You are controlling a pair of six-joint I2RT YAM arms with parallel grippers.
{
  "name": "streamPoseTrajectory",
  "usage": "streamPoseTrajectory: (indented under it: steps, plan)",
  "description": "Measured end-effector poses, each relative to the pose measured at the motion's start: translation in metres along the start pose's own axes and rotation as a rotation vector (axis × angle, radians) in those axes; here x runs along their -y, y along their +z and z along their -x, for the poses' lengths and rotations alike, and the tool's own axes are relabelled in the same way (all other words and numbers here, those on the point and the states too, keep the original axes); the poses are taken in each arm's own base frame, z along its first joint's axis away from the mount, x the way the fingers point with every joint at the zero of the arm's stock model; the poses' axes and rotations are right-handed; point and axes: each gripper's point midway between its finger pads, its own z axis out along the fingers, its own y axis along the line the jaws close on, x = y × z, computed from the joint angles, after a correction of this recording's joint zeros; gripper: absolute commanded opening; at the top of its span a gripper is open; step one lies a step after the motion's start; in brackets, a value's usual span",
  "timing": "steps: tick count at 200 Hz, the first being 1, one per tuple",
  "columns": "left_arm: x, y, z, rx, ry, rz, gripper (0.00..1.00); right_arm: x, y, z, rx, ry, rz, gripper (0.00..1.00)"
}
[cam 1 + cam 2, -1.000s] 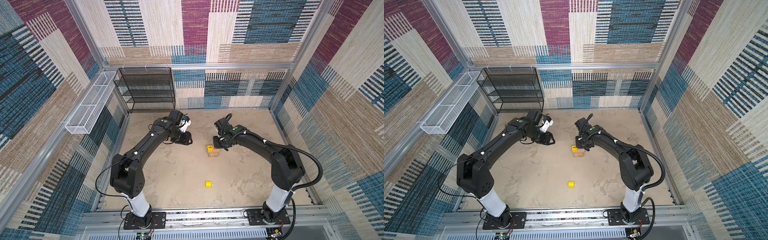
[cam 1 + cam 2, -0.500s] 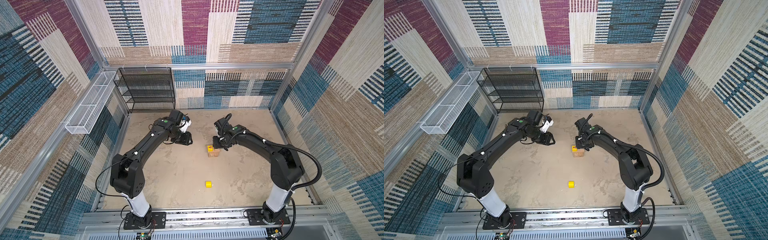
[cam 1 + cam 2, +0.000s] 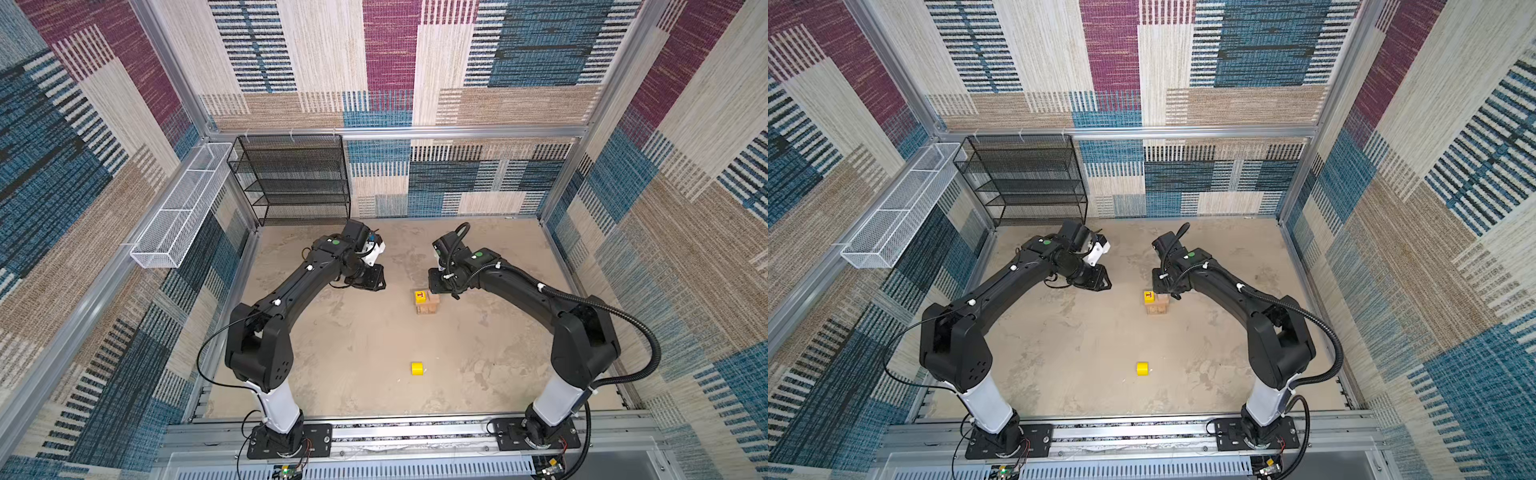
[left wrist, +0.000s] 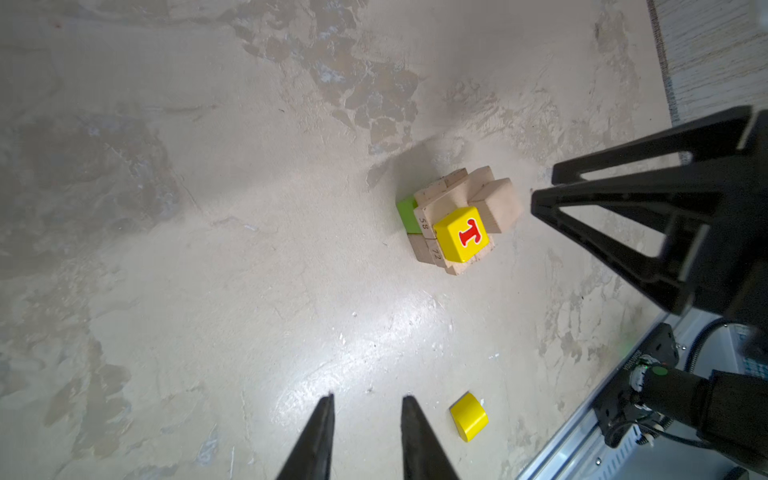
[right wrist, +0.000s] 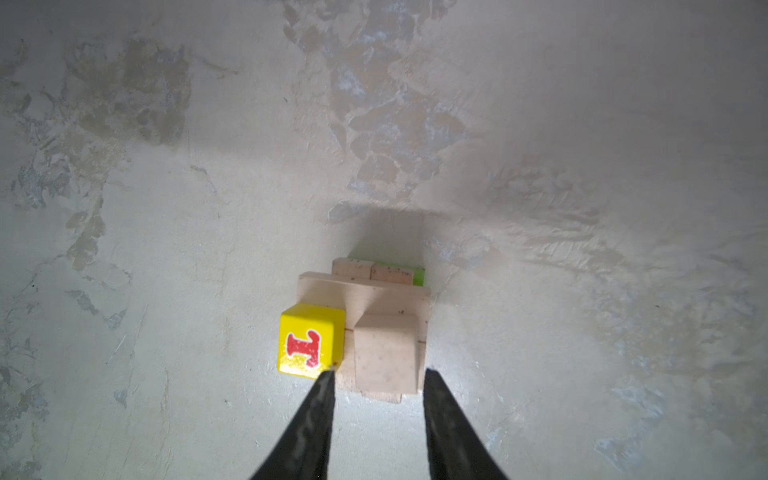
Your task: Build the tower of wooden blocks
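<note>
A white wire basket (image 3: 178, 208) is mounted on the left wall, and a black mesh shelf (image 3: 295, 178) is set at the back left corner. Next to these, the left gripper (image 3: 376, 282) is held low over the table (image 3: 353, 353), left of the tower and well apart from it. In the left wrist view its fingers (image 4: 320, 436) are seen slightly parted, with only bare table between them.

The tower (image 3: 426, 303) stands near the middle of the table in both top views (image 3: 1156, 303). Tan planks (image 4: 440, 199) are stacked crosswise, and a green brick (image 4: 407, 214) shows low down at one side. On top, a yellow cube (image 4: 463, 239) with a red letter T and a plain tan cube (image 4: 496, 203) are placed side by side with a small gap between them. A loose yellow piece (image 3: 417, 368) with one rounded side lies alone on the table toward the front, well apart from the tower.

To the right, the right gripper (image 3: 436, 286) is held just beside the tower. In the right wrist view its fingers (image 5: 316, 415) are spread wider than the tan cube (image 5: 386, 357), with their tips at its near edge and nothing clamped. One tip appears to be at the corner of the yellow cube (image 5: 311, 345); whether it touches cannot be told.
</note>
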Motion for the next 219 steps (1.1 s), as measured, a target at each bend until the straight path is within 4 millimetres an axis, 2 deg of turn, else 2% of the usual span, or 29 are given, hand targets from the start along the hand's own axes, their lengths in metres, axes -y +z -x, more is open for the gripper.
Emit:
streamPoseTrajectory:
  steps: [29,45,82,109,140,219]
  plan:
    - [0.011,0.019,-0.008,-0.056,-0.001,-0.034,0.23,0.022,-0.004,-0.005,0.007,0.034,-0.038,0.08]
    - [0.017,0.026,-0.009,-0.069,-0.006,-0.056,0.2,0.032,-0.001,-0.009,0.0,0.049,-0.055,0.01]
    - [0.028,0.037,-0.004,-0.06,-0.023,-0.107,0.11,0.036,0.004,-0.01,-0.004,0.05,-0.062,0.0]
    - [0.032,0.048,0.003,-0.049,-0.028,-0.123,0.08,0.036,0.01,-0.01,-0.009,0.053,-0.051,0.0]
    - [0.033,0.061,0.008,-0.051,-0.031,-0.142,0.08,0.03,0.016,-0.012,-0.018,0.044,-0.016,0.0]
    - [0.036,0.086,0.006,-0.069,-0.014,-0.149,0.08,0.023,0.031,-0.015,-0.035,0.021,0.024,0.0]
